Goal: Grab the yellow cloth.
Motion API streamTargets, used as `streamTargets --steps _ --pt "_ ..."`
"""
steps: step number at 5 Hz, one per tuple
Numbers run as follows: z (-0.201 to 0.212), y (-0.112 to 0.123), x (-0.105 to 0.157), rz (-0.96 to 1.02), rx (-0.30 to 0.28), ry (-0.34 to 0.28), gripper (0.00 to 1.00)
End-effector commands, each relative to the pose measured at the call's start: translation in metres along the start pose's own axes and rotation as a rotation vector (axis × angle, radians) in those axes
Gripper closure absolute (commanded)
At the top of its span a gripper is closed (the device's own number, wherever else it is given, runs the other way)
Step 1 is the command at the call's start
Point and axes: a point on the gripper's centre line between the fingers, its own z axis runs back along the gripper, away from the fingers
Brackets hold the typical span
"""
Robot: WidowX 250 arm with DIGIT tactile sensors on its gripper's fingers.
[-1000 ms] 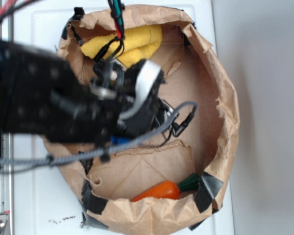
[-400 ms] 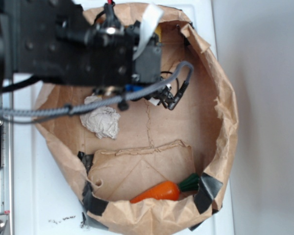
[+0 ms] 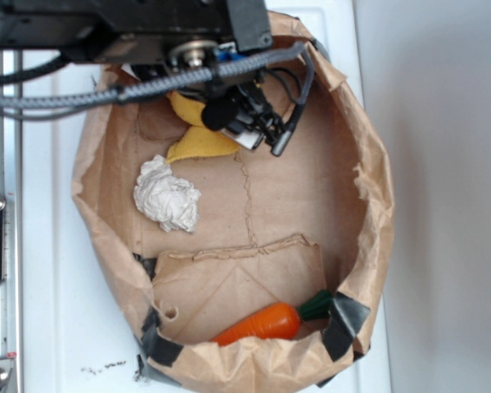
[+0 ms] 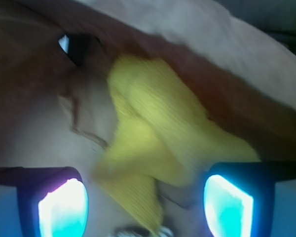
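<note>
Two fingertips [image 4: 61, 200] stand wide apart, gripper [image 4: 145, 200] holding nothing. Yellow cloth [image 4: 153, 133] lies bunched against the paper bag wall [image 4: 227, 44] at the far end. I judge risks: pinching bag paper with it, or catching only a loose fold that slips.

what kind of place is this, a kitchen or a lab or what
Most likely a robot lab test setup, not a kitchen. A cut-down brown paper bag patched with black tape sits on a plain white table, holding props: a toy carrot, a crumpled paper ball and a yellow cloth, under the gripper.
</note>
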Motion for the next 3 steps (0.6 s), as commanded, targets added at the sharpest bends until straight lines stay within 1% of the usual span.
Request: streamTargets --steps 1,2,3 --pt "-0.034 -0.006 0.01 0.033 0.052 -0.134 0.0" --pt "-0.049 -0.012 0.003 -0.001 0.07 -0.162 0.0" --pt "-0.052 -0.011 0.001 -0.001 0.065 -0.173 1.0"
